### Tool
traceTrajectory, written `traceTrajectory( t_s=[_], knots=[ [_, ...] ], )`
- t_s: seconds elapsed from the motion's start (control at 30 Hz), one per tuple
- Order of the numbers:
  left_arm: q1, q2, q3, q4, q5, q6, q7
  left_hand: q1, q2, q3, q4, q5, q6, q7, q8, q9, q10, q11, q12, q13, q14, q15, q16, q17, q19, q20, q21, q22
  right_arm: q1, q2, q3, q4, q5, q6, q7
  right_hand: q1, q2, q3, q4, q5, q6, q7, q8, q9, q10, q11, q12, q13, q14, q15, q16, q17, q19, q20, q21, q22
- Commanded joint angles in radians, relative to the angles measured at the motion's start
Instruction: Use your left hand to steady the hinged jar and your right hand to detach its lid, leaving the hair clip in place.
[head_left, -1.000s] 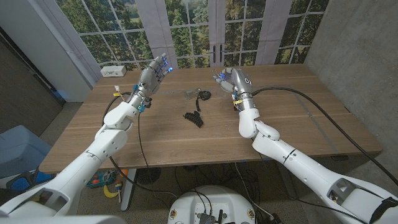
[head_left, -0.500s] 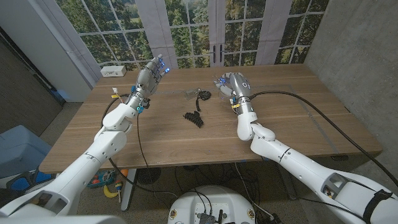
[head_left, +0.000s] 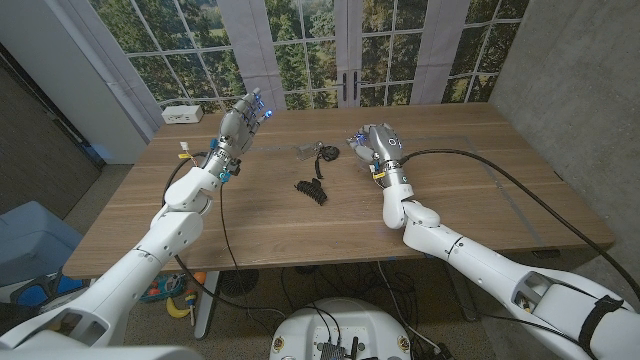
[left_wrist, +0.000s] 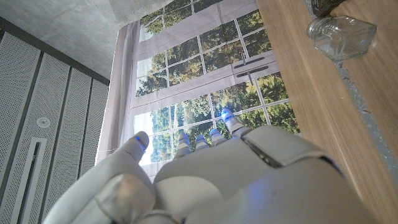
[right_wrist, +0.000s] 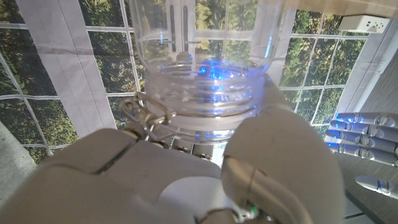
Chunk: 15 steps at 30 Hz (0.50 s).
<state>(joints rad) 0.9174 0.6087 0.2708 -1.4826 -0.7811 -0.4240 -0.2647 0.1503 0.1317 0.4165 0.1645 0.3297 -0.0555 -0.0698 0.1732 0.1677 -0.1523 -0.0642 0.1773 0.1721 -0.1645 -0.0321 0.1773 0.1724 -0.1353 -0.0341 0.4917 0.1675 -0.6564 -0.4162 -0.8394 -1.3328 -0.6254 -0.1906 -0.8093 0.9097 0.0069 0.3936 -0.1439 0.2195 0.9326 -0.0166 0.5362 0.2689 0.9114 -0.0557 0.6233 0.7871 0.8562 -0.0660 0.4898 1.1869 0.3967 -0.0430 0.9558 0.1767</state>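
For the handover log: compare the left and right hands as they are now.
The left hand is raised off the table; the right hand sits lower, near the tabletop. The left hand's fingers are apart and hold nothing; the right hand grips the neck of the glass jar. Both are silver-grey.

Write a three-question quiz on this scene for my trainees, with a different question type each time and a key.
1. Which is closer to the glass jar: the left robot hand or the right robot hand?
2. Where is the black hair clip?
A. On the wooden table, nearer the robot than the glass jar
B. Inside the glass jar
C. In the left robot hand
3. True or false: the left robot hand grips the glass jar.

Key: 1. the right robot hand; 2. A; 3. false, it is raised above the table and holds nothing.
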Motion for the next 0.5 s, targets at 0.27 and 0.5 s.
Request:
traceTrajectory(
  t_s=[0.27,0.5],
  knots=[
    [0.025,0.014,-0.007,-0.037,0.009,0.001,0.016,-0.01,0.05,0.013,-0.004,0.007,0.005,0.003,0.005,0.001,-0.001,0.0,0.007,-0.001,-0.008,-0.053,0.001,-0.002,0.005,-0.063,-0.008,0.001,0.035,0.0,-0.056,0.082,-0.002,-0.088,0.006,0.134,0.12,0.014,-0.003,0.0,0.066,-0.061,-0.006,-0.011,0.142,-0.123,-0.015,-0.018,0.055,-0.153,-0.012,-0.002,0.017,-0.108,0.011,0.002],
    [0.033,0.02,-0.01,-0.051,0.011,0.001,0.02,-0.011,0.046,0.016,-0.008,0.007,0.008,0.003,0.005,0.0,-0.002,0.002,0.008,-0.001,-0.007,-0.053,0.002,-0.002,0.008,-0.061,-0.012,0.001,0.035,-0.004,-0.061,0.075,0.007,-0.131,0.021,0.138,0.116,0.019,-0.008,-0.001,0.076,-0.064,-0.008,-0.021,0.155,-0.118,-0.024,-0.036,0.06,-0.153,-0.018,-0.005,0.026,-0.101,0.015,0.001]
  ],
)
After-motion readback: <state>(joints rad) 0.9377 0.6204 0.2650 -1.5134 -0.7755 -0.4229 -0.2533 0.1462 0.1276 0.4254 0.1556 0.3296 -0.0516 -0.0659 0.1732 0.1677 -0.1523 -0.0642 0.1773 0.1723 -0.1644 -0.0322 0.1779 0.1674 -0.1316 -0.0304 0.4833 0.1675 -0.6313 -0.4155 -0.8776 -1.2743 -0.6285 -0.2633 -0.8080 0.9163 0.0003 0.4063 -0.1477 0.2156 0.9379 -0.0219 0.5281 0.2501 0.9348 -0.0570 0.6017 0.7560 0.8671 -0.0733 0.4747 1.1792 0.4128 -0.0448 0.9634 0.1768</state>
